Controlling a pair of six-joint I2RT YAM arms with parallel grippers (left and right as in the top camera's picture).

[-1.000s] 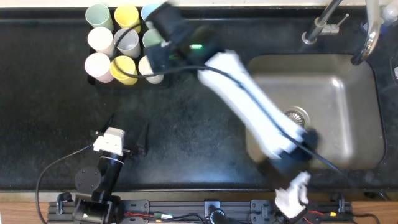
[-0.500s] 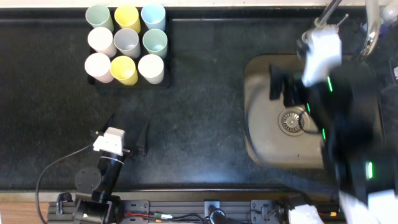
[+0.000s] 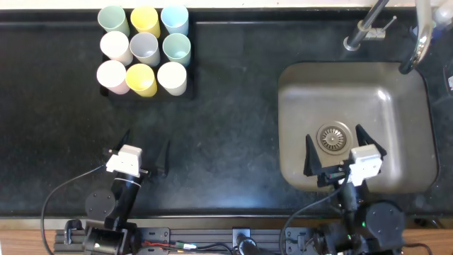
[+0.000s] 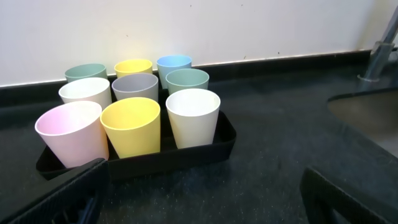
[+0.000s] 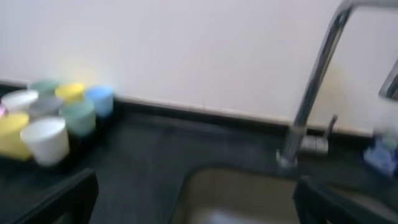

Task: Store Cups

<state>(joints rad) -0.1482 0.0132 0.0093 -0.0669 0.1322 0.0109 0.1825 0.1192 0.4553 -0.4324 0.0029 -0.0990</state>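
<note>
Several pastel cups stand upright in a three-by-three block in a black tray [image 3: 191,71] at the counter's back left, with a white cup [image 3: 172,76] at its front right corner. In the left wrist view the same cups [image 4: 130,124] fill the tray [image 4: 205,152] ahead of my left gripper [image 4: 204,173]. That gripper [image 3: 145,154] rests low near its base, open and holding nothing. My right gripper [image 3: 343,150] is open and holds nothing, hanging over the near part of the sink [image 3: 396,92]. Its own view shows the cups [image 5: 50,118] far off.
A steel sink with a drain [image 3: 334,136] takes up the right side, with a faucet [image 3: 364,28] behind it and that faucet's spout at the far right. Dark counter [image 3: 226,127] lies between tray and sink. Cables run along the front edge.
The right arm has pulled back from the cup tray, swung across the sink and folded down near its base. The left arm and the cups have not moved.
</note>
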